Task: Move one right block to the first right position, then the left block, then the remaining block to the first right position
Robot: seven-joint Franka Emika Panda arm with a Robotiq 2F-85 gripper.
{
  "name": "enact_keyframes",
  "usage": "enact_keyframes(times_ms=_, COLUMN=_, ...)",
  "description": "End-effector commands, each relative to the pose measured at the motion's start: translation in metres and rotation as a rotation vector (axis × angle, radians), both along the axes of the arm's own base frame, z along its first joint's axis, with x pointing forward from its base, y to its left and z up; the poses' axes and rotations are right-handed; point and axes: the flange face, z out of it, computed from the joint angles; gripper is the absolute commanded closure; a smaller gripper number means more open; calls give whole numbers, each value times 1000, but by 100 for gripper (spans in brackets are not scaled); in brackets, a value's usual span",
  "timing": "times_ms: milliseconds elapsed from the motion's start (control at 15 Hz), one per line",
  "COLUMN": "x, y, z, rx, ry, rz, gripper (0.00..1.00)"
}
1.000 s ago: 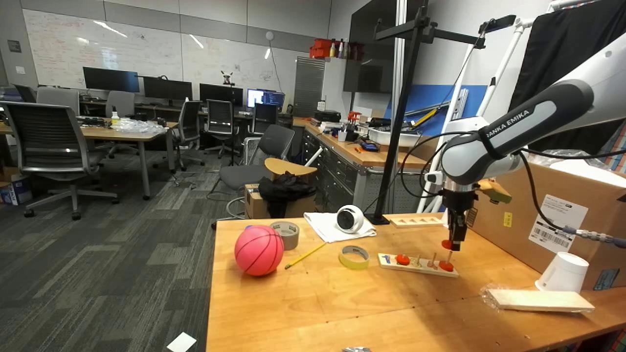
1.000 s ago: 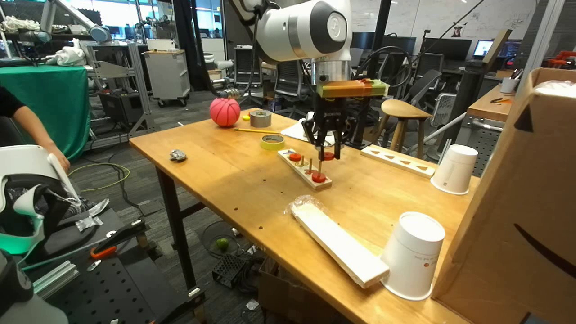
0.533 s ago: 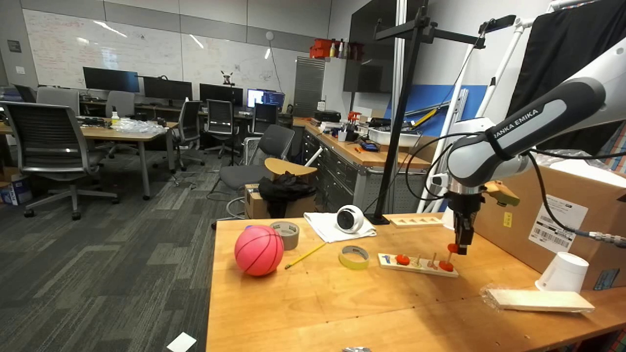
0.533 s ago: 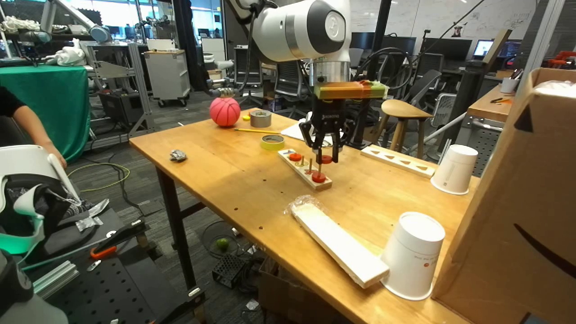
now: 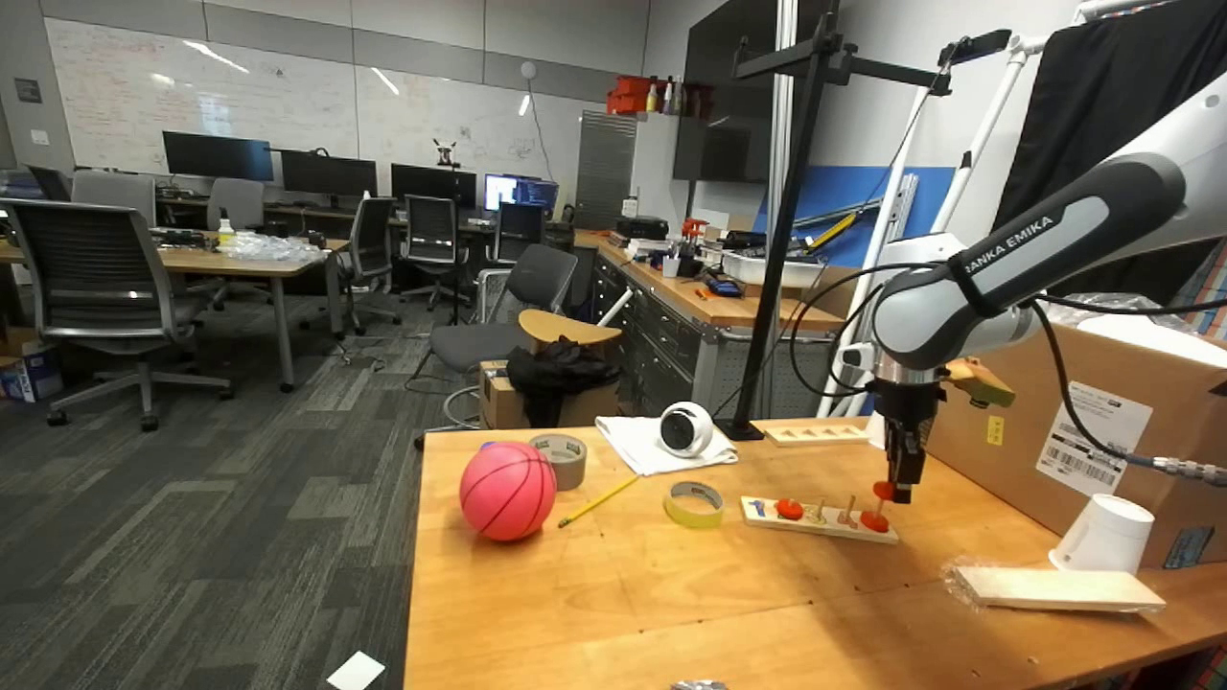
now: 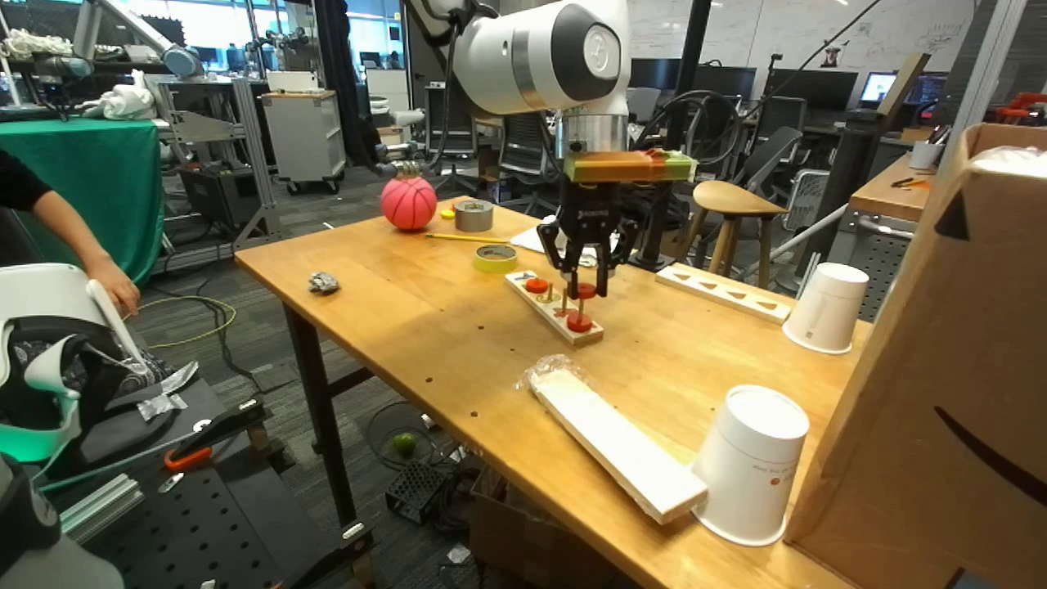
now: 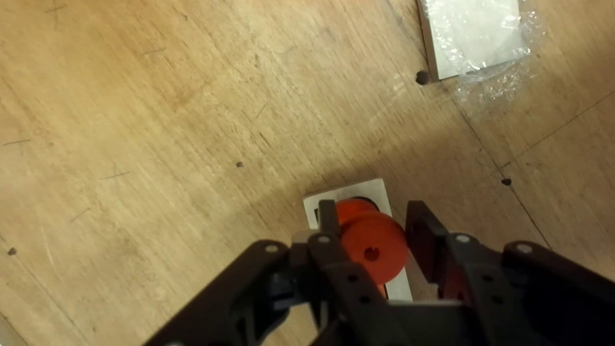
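So the claw [image 6: 588, 290] is clamped on a red disc [image 7: 379, 235], right by the tip of the end peg [image 6: 581, 307], can't tell if it's threaded on. Lower disc [image 6: 579, 324] is just under the claw, third disc [image 6: 536, 285] farther from it along the pegboard [image 5: 829, 530].

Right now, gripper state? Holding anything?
Gripper: closed, holding a red disc between its fingers.
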Motion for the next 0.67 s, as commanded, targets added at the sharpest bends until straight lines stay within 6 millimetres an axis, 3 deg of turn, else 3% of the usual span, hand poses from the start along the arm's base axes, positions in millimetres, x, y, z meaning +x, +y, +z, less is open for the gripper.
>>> enact_keyframes(times_ms=0, x=6, y=10, z=5, rx=6, ry=-9, rz=24, gripper=76)
enact_keyframes(times_ms=600, x=2, y=13, z=2, rx=11, ry=-10, rz=27, gripper=76)
